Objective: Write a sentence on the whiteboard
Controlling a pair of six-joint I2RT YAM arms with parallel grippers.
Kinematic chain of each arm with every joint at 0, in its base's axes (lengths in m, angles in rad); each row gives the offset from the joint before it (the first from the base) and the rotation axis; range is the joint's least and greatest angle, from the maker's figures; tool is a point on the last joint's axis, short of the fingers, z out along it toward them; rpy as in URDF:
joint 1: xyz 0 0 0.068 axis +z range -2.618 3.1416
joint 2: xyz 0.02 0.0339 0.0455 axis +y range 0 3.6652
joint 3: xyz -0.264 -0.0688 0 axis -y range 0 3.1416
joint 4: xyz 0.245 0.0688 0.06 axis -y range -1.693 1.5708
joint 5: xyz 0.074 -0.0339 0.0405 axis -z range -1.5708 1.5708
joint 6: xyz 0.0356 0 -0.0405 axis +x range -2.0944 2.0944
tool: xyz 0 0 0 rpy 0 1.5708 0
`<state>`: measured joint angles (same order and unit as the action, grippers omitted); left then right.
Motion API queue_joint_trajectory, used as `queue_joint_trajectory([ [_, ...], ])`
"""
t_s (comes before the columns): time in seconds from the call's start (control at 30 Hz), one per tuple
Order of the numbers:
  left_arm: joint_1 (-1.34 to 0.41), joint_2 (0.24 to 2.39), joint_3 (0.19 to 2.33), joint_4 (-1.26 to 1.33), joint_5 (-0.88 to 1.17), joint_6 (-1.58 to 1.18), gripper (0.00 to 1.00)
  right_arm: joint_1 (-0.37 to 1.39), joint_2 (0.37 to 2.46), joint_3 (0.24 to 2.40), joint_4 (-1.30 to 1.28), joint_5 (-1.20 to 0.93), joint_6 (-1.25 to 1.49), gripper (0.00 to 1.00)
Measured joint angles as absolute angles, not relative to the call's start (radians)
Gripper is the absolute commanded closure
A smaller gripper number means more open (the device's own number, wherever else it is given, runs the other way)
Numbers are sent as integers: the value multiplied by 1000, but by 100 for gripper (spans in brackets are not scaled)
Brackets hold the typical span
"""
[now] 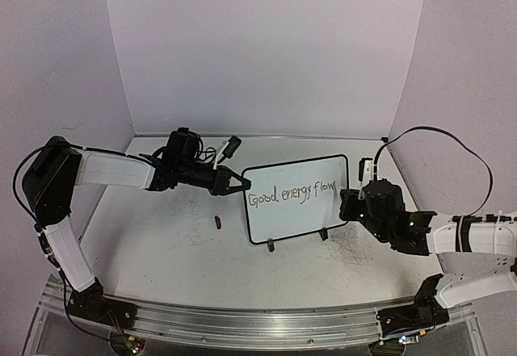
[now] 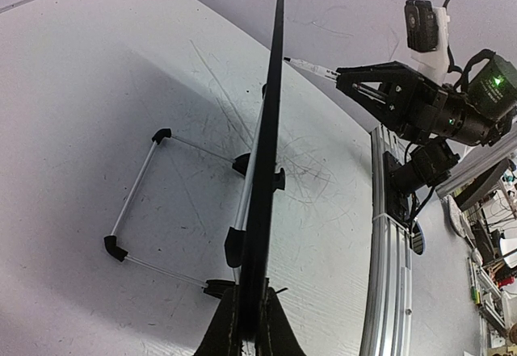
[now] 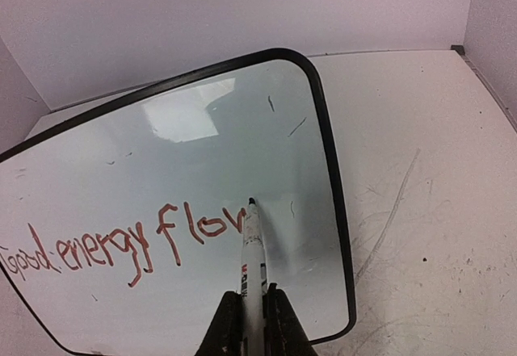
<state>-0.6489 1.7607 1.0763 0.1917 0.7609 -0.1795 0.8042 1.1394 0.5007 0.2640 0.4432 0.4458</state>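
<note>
Nearly done: marker (image 3: 252,239) meeting whiteboard (image 3: 327,154)

My right pincer (image 3: 252,312), clenched on the marker, pointed it straight ahead at the whiteboard, tip apparently touching the right end of the sentence (image 3: 121,247). My left pincer (image 1: 237,182) clamped the board's opposite edge, beside the first word.

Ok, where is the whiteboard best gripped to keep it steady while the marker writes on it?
Grip the whiteboard by its left rim, coming in sideways, one finger before and one behind it. It is a thin plate on wire feet, so only an edge fits the jaws; the left gripper clamps there, leaving the face to the marker.
</note>
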Motion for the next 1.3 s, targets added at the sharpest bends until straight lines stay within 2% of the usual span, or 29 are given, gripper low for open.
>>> queue_joint_trajectory([
  [1.3, -649, 1761, 1076, 191, 759, -184, 100, 762, 1161, 487, 291, 372, 460, 100],
])
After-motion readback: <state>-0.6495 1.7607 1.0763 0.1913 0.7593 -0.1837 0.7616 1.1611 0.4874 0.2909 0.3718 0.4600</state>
